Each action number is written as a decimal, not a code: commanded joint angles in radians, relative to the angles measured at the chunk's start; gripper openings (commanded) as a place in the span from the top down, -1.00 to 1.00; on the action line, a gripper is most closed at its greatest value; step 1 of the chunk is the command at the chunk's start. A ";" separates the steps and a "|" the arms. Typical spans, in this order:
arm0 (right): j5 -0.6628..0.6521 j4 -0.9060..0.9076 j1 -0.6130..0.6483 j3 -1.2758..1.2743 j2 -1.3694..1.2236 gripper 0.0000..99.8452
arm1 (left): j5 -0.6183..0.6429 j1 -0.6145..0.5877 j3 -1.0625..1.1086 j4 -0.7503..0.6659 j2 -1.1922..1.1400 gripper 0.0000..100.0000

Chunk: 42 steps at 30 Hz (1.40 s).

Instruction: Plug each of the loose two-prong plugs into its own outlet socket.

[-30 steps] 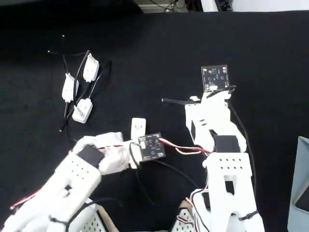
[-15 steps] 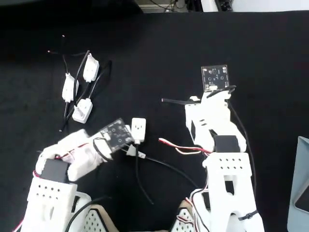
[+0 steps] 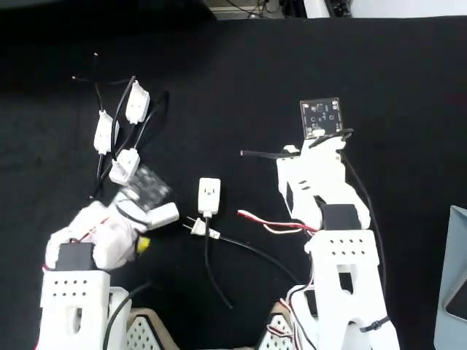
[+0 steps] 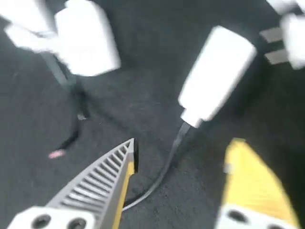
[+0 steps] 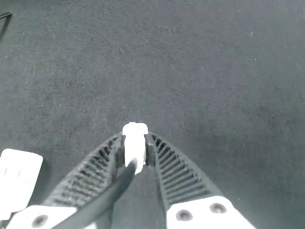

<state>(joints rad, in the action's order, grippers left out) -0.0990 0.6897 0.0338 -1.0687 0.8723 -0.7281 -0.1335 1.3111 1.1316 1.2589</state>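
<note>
Two white robot arms work over a worktop [image 3: 408, 73] draped in black cloth, seen from a camera looking down. The right pincer [image 3: 293, 152] sits right of centre, clamped on a small white plug [image 5: 135, 143] whose black cord [image 5: 105, 195] trails off to the left across the cloth. Its wrist view shows the plug pinched between both ribbed fingers [image 5: 178, 176], above bare cloth. The left pincer [image 4: 183, 148] stands with its jaws apart near the front left of the worktop, holding nothing. A white corded plug body [image 4: 217, 76] lies on the cloth just ahead of it. Between the arms an outlet socket [image 3: 209, 195] lies flat, and a loose two-prong plug [image 3: 195, 227] rests just in front of it; whether the two touch cannot be told. Three white corded pieces [image 3: 106, 131] lie in a tangle of black cords at the rear left. Beyond the cloth's far edge runs a pale strip of room crossed by dark cables [image 3: 252, 7]. A grey-blue object [image 3: 456, 277] stands at the right edge.
</note>
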 commanded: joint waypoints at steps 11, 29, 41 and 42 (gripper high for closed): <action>-0.005 -0.021 0.012 0.018 0.019 0.98 | 0.321 0.024 0.101 -0.440 -0.002 0.40; -0.005 -0.018 0.014 0.018 0.019 0.98 | 0.137 0.214 0.091 -0.098 0.009 0.40; -0.005 -0.015 0.014 0.018 0.019 0.98 | 0.153 0.163 -0.045 -0.052 0.003 0.40; -0.005 -0.015 0.014 0.018 0.019 0.98 | 0.152 0.165 -0.051 -0.055 -0.002 0.40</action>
<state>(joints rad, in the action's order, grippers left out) -0.0974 0.6897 0.0307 -1.0687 0.8723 -0.5808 0.0460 1.3464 1.0764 1.2605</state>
